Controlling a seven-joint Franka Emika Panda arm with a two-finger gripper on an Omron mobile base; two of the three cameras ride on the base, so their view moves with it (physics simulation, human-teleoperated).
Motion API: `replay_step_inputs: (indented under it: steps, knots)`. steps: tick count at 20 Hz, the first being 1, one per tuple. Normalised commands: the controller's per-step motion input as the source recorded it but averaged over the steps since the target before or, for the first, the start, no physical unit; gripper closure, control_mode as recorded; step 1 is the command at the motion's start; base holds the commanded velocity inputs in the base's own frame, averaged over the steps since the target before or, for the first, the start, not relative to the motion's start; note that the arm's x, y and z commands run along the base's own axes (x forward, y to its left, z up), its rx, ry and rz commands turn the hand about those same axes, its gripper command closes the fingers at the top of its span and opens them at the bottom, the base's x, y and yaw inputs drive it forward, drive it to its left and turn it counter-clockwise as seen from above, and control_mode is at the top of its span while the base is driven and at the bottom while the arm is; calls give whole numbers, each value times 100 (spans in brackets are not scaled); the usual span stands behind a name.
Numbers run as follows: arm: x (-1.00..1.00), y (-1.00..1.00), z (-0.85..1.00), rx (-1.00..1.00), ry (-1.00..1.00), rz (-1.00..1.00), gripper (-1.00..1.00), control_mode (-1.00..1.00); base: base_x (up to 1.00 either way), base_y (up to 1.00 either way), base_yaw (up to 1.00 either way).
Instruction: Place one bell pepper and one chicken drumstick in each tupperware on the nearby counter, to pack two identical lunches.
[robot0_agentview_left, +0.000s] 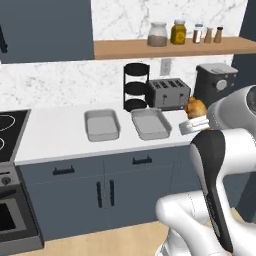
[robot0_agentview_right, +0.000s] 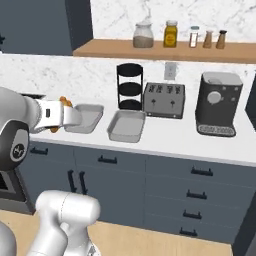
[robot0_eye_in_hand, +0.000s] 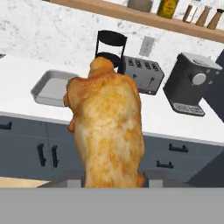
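drumstick in the fingers, held in the air before the bench

the fingers are clamped on a golden-orange chicken drumstick, which rises large in the hand view and shows as a small orange lump at the hand in the left base view and the right base view. it hangs off the bench, not resting on it. two light-grey tupperware trays lie side by side on the white bench, near one another, one to the left and one to the right; both look bare inside. behind them stand a black tiered rack, a slotted grey toaster and a dark coffee machine. jars sit on the wooden shelf above.
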Motion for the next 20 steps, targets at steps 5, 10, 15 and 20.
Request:
replay_step_inputs:
  steps: [5,10,15,20]
  knots:
    - [0,0,0,0,0,0,100,100,100,77,-4]
    - [0,0,0,0,0,0,100,100,71,48,0]
    - [0,12,-49,24,0,0,100,-100,0,5,0]
    - [75,19,-100,27,21,5,100,-100,0,0,0]
